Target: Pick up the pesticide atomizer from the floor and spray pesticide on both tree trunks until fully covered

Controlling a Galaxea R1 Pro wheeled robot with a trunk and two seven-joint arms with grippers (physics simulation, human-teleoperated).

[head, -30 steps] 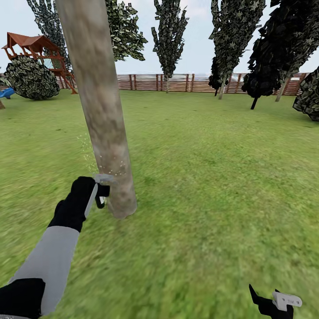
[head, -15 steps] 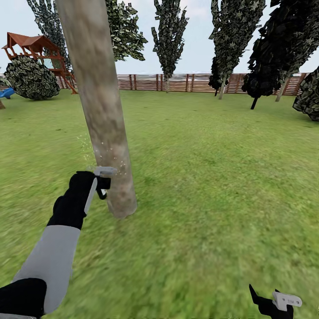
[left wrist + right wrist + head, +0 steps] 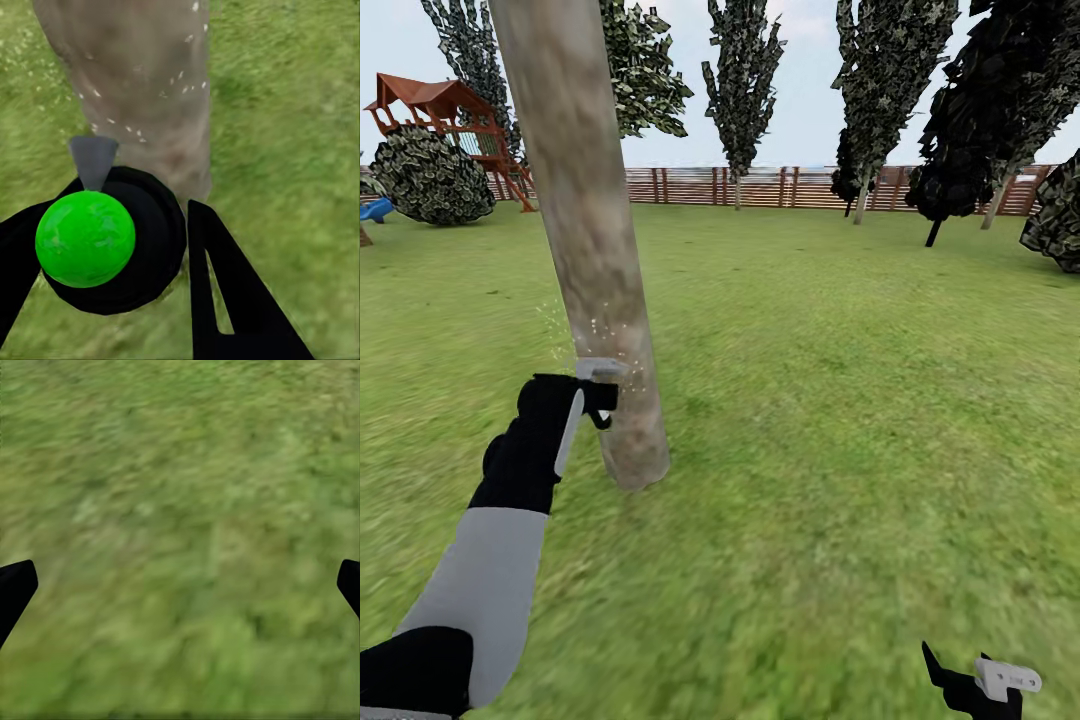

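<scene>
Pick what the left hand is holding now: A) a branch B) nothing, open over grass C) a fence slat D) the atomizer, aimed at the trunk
D: the left hand is clamped on the atomizer, its grey nozzle facing the trunk, with pesticide specks on the bark.

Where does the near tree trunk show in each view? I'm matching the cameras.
Head view: tree trunk left of centre, leaning, running from the top edge down to the grass.
Left wrist view: speckled trunk beyond the sprayer.
Right wrist view: grass between the fingertips, no trunk.
Shared landmark: the grass.
</scene>
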